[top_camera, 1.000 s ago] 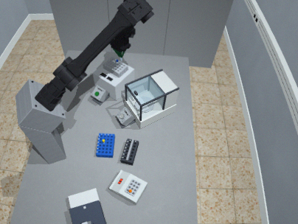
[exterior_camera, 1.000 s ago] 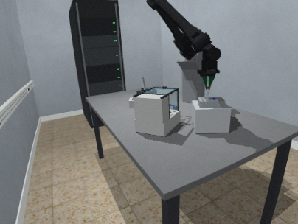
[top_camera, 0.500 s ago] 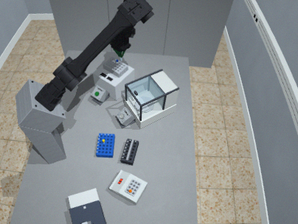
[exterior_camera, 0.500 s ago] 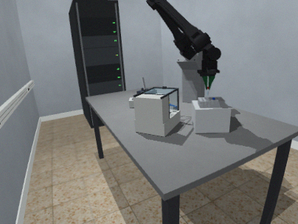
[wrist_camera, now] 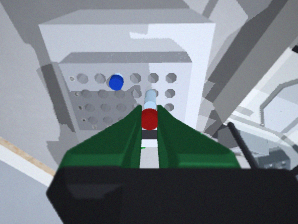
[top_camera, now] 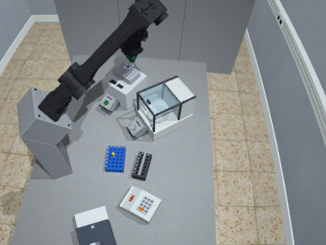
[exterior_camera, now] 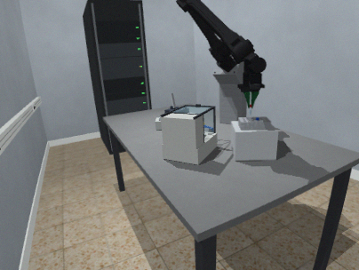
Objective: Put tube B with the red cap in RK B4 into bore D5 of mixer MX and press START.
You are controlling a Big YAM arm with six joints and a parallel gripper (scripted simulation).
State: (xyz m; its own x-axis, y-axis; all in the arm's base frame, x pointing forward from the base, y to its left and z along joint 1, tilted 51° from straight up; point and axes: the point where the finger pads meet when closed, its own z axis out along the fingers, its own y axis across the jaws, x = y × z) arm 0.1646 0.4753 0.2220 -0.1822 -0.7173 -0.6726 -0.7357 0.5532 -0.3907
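My gripper (wrist_camera: 149, 112) has green fingers and is shut on tube B (wrist_camera: 149, 112), a clear tube with a red cap. It hangs upright above the mixer MX (top_camera: 124, 82), a white box with a grey bored block (wrist_camera: 127, 95) on top. In the wrist view the tube's lower end points at the right part of the block. A blue-capped tube (wrist_camera: 116, 82) stands in a bore of the block, to the left of my tube. The gripper also shows in the top view (top_camera: 130, 61) and in the exterior view (exterior_camera: 251, 106), a little above the block. The mixer's green START key (top_camera: 106, 102) is on its sloping front.
The glass-walled balance BAL (top_camera: 165, 105) stands right of the mixer. The blue rack RK (top_camera: 115, 158) holds a yellow-capped tube. Beside it lie the black magnet block (top_camera: 142, 165), the dry block (top_camera: 140, 203) and the spectrophotometer (top_camera: 94, 226).
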